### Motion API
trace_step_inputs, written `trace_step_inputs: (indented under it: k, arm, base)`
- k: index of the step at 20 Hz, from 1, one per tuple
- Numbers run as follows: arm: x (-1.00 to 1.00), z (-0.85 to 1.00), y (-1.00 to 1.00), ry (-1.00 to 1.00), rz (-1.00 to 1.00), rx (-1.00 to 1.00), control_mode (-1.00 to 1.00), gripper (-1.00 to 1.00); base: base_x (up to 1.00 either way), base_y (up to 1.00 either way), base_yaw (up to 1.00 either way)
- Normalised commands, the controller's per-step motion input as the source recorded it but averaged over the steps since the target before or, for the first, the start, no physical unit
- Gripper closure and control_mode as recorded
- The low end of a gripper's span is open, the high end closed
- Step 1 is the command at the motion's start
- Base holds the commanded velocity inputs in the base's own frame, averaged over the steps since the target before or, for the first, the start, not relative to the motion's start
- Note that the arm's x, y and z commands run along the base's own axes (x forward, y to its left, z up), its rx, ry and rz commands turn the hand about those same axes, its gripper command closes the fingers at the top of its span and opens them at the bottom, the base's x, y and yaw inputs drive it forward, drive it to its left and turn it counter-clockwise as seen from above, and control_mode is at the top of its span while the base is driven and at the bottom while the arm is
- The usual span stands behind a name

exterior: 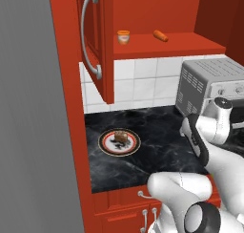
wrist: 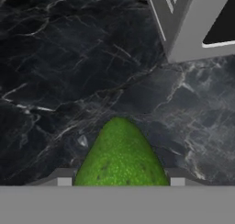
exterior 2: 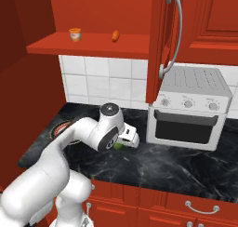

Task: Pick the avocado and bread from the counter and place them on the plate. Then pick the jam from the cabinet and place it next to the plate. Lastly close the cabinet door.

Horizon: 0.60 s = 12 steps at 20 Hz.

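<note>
Avocado gripped low over the counter

The avocado (wrist: pixel 120 155) is clamped between the gripper (wrist: pixel 120 182) fingers above the counter (wrist: pixel 69 71); further off, the bread (exterior: pixel 120 137) is seen on the plate (exterior: pixel 106 145), the jam (exterior: pixel 123 37) shelved in the cabinet (exterior: pixel 157 46)

Soft, even light fills the kitchen, bright enough that nothing is lost in gloom. The black worktop (exterior: pixel 157 146) carries a pale sheen toward the middle of the frame, no hard glare. The cupboard (exterior 2: pixel 42 16) recess darkens at the upper left of the right base view. The toaster oven (exterior 2: pixel 190 107) casts only a faint shadow. Up close, the avocado (wrist: pixel 120 154) looks slightly soft at its edges. Straight lines stay straight out to the corners.
</note>
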Motion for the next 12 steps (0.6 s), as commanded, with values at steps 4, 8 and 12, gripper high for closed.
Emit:
trace_step_inputs:
  k: [4,8,12]
  arm:
    - [0.0,0.07,0.49,0.01,0.16,0.0,-1.0,1.0]
    - [0.0,0.07,0.52,0.01,0.14,0.0,-1.0,1.0]
    - [0.0,0.08,0.57,0.0,0.12,0.0,-1.0,1.0]
  base:
    - [0.0,0.0,0.0]
    - [0.0,0.0,0.0]
    - [0.0,0.0,0.0]
